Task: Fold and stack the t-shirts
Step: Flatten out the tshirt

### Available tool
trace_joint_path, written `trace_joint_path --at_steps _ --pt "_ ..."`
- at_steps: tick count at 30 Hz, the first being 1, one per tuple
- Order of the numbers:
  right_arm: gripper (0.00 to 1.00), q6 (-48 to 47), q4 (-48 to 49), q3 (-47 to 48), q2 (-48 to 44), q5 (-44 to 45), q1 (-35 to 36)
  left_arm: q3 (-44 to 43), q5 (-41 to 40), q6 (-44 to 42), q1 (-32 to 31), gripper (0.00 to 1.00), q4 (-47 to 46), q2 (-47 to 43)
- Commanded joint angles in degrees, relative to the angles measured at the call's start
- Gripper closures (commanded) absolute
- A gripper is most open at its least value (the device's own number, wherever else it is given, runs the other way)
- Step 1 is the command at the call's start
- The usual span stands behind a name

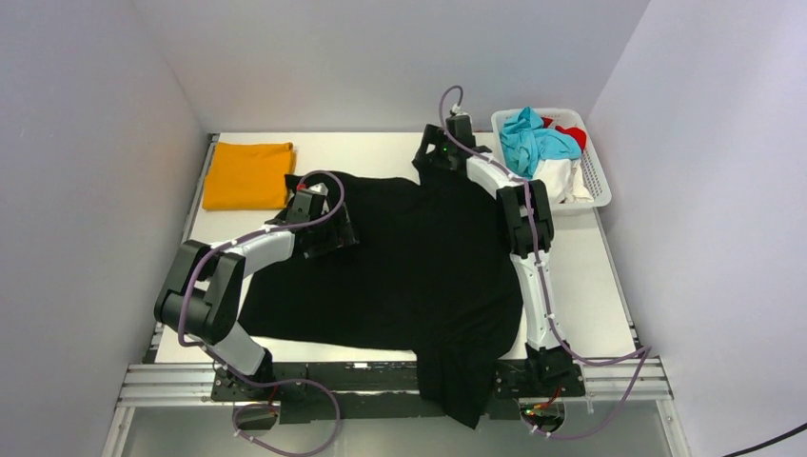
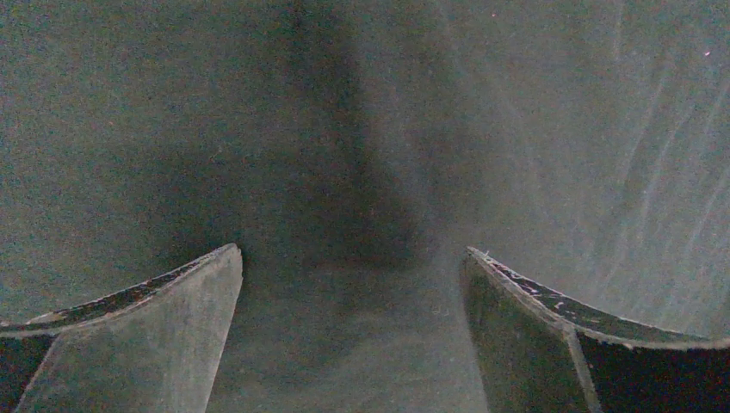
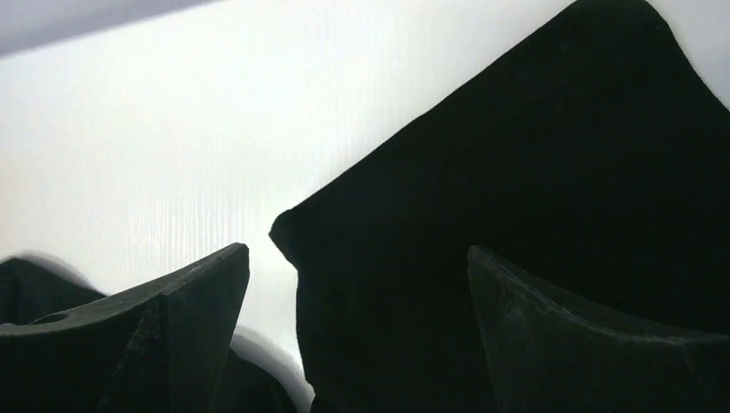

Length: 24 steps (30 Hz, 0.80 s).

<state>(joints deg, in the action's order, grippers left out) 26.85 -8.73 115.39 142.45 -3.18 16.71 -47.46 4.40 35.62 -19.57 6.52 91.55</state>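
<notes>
A large black t-shirt (image 1: 419, 257) lies spread over the middle of the white table (image 1: 381, 152), with one part hanging over the near edge. A folded orange-yellow t-shirt (image 1: 247, 174) lies at the far left. My left gripper (image 1: 333, 233) is low over the black shirt's left side. In the left wrist view it (image 2: 353, 251) is open, with only dark cloth (image 2: 344, 129) beneath. My right gripper (image 1: 433, 162) is at the shirt's far edge. It (image 3: 357, 248) is open, and a corner of the black cloth (image 3: 534, 155) lies between the jaws on the table.
A white lattice basket (image 1: 595, 181) stands at the far right with blue (image 1: 528, 138), red (image 1: 571, 133) and white clothes in it. Grey walls close in the left, back and right sides. The arm bases and rail run along the near edge.
</notes>
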Motion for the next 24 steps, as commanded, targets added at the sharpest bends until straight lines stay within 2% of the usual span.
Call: trace_joint_path --at_steps 1,4,8,13,19,24 --pt "0.00 6.71 -6.13 5.35 5.07 -2.10 -3.73 1.76 0.10 1.50 -0.11 0.01 1.44 0.94" --pt "0.00 9.40 -9.45 11.63 9.39 -4.06 -5.87 0.98 0.10 1.65 -0.03 0.01 1.66 0.86" --pt "0.00 14.01 -8.55 19.48 15.62 -9.68 -8.29 -0.99 0.57 1.93 0.29 0.00 1.94 2.14" --pt "0.00 15.59 -4.59 22.83 17.53 -8.83 -9.62 -0.81 2.41 4.96 0.81 0.01 0.69 3.55" --pt "0.00 10.21 -2.15 24.07 16.80 -8.63 -9.60 -0.75 1.41 7.08 0.85 0.01 0.42 3.63" --pt "0.00 1.02 -2.41 20.91 10.28 -9.46 -7.95 -3.66 -0.49 5.18 0.94 0.01 1.53 0.84"
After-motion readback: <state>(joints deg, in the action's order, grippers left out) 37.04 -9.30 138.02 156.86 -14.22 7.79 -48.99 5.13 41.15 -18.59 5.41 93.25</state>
